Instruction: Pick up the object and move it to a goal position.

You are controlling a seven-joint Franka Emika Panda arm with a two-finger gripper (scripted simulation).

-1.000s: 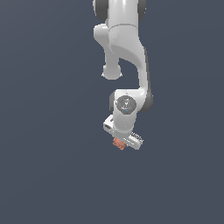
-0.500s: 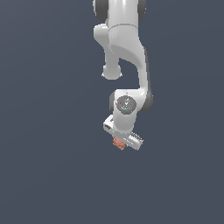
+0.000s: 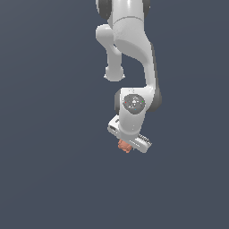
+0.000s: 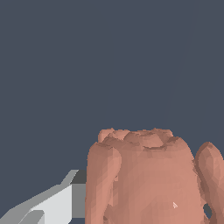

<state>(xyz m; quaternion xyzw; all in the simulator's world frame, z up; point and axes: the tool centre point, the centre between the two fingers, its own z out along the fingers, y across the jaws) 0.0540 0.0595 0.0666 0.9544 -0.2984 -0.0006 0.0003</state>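
The object (image 3: 125, 146) is a small salmon-orange lumpy thing that peeks out from under the white hand in the exterior view. In the wrist view the object (image 4: 144, 179) fills the near part of the picture, bumpy and roughly barrel-shaped. My gripper (image 3: 127, 146) sits right over it. One grey-white finger (image 4: 54, 204) presses against the object's side; the other finger is hidden behind it. The gripper is shut on the object. Most of the object is hidden by the hand in the exterior view.
The white arm (image 3: 129, 49) reaches down from the top of the exterior view. A plain dark grey-blue surface (image 3: 49, 170) lies all around, with nothing else showing on it.
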